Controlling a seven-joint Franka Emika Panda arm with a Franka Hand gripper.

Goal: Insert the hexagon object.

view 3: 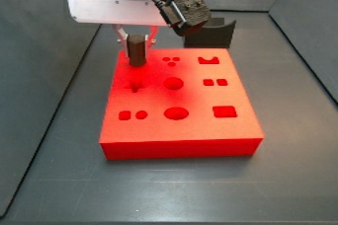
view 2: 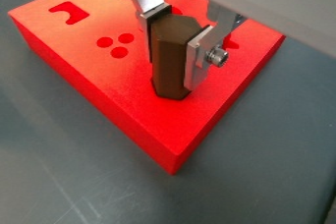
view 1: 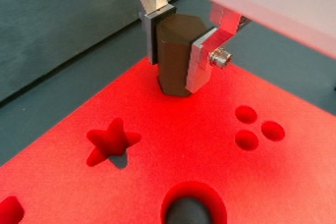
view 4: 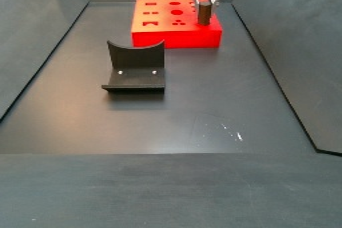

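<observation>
My gripper [view 1: 178, 43] is shut on the hexagon object [view 1: 174, 69], a dark brown six-sided peg held upright between the silver fingers. It also shows in a wrist view [view 2: 171, 63]. Its lower end is at the top face of the red block [view 1: 144, 120], near one corner of the block [view 2: 144, 110]. I cannot tell whether it touches. No hole shows around its end. In a side view the gripper [view 3: 136, 41] stands over the block's back left part [view 3: 179, 135]. In a side view it [view 4: 205, 10] is at the far block [view 4: 167, 36].
The block's top has a star-shaped hole [view 1: 113, 140], three small round holes [view 1: 256, 128] and a larger round hole [view 1: 195, 206]. The dark fixture [view 3: 211, 32] stands behind the block and shows on the grey floor [view 4: 134, 67]. Dark walls bound the floor.
</observation>
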